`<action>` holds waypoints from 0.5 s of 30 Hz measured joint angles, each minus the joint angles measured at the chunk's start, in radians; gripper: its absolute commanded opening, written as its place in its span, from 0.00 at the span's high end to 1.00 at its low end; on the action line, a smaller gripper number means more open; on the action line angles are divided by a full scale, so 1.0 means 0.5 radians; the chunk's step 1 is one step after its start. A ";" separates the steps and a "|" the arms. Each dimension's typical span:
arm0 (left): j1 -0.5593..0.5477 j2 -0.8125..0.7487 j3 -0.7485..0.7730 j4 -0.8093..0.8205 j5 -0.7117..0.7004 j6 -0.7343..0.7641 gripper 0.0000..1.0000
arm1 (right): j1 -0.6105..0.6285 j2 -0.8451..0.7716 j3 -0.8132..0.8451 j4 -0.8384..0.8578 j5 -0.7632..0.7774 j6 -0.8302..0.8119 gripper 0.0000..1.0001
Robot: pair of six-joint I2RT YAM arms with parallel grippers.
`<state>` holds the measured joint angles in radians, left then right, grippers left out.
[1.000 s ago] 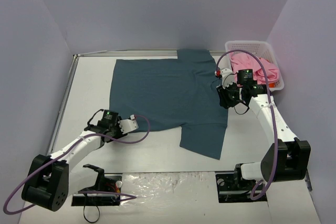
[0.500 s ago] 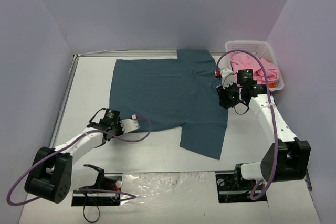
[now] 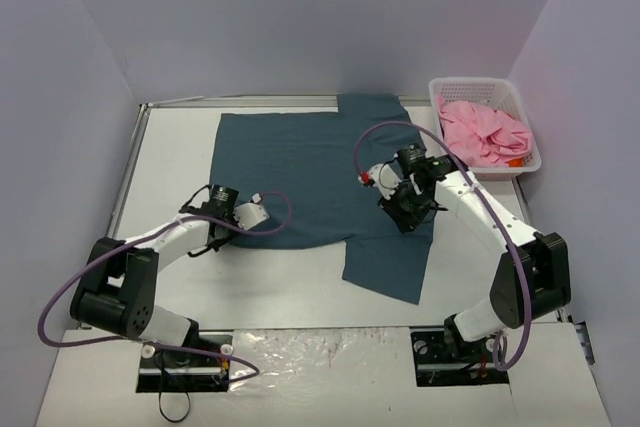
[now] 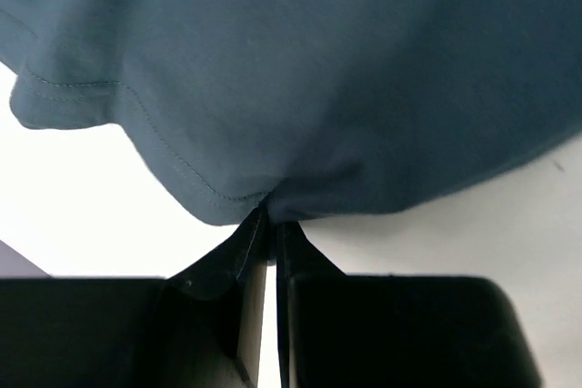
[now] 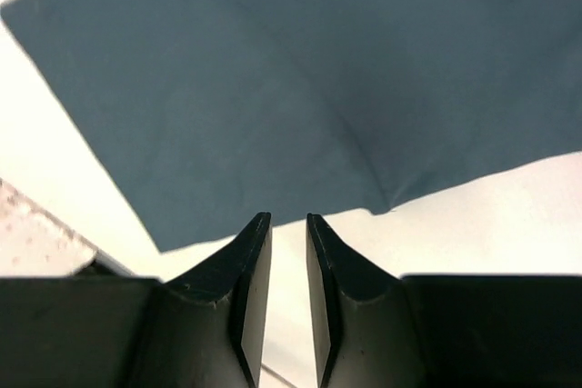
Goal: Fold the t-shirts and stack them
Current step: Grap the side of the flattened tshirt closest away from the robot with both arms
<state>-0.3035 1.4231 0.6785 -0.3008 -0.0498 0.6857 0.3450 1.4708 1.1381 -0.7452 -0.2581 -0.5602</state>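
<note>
Teal shirt (image 3: 300, 167) lies spread flat mid-bench, body across the middle, one sleeve pointing at the back wall, the other sleeve (image 3: 385, 265) pointing at you.

Left fingers (image 4: 241, 256) are pressed together, pinching the shirt's stitched edge (image 4: 173, 165) on its near-left side. The cloth bunches into small creases right at the tips. A rounded corner of the fabric sits just left of the pinch.

Right fingers (image 5: 250, 270) stand slightly apart, narrow gap, nothing between them. They hang at the shirt's near edge, by the crease where the near sleeve meets the body. You can't tell from the wrist view whether the tips touch the cloth.

Pink shirt (image 3: 485, 129) sits crumpled in the basket (image 3: 470, 83) at the far-right corner. The basket is near the far sleeve but apart from it.

Room: bare bench (image 3: 170, 167) runs left of the shirt and along the near side, between the left arm and the near sleeve. The back is tight, with the far sleeve reaching the bench's back edge. The right edge of the shirt has a wide stretch of bench beside it.
</note>
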 measured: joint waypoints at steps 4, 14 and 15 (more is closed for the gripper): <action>0.047 0.173 0.177 -0.018 -0.007 -0.114 0.98 | 0.138 0.101 0.043 -0.129 0.090 -0.076 0.80; 0.233 0.388 0.480 -0.053 -0.076 -0.333 0.98 | 0.175 0.280 0.037 -0.250 0.211 -0.233 0.74; 0.258 0.404 0.506 -0.066 -0.076 -0.342 0.98 | 0.188 0.280 0.037 -0.270 0.211 -0.247 0.73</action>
<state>-0.1745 1.6249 0.9314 -0.3340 -0.0875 0.5148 0.4389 1.6108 1.1564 -0.8803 -0.1524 -0.6838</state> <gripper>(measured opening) 0.049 0.263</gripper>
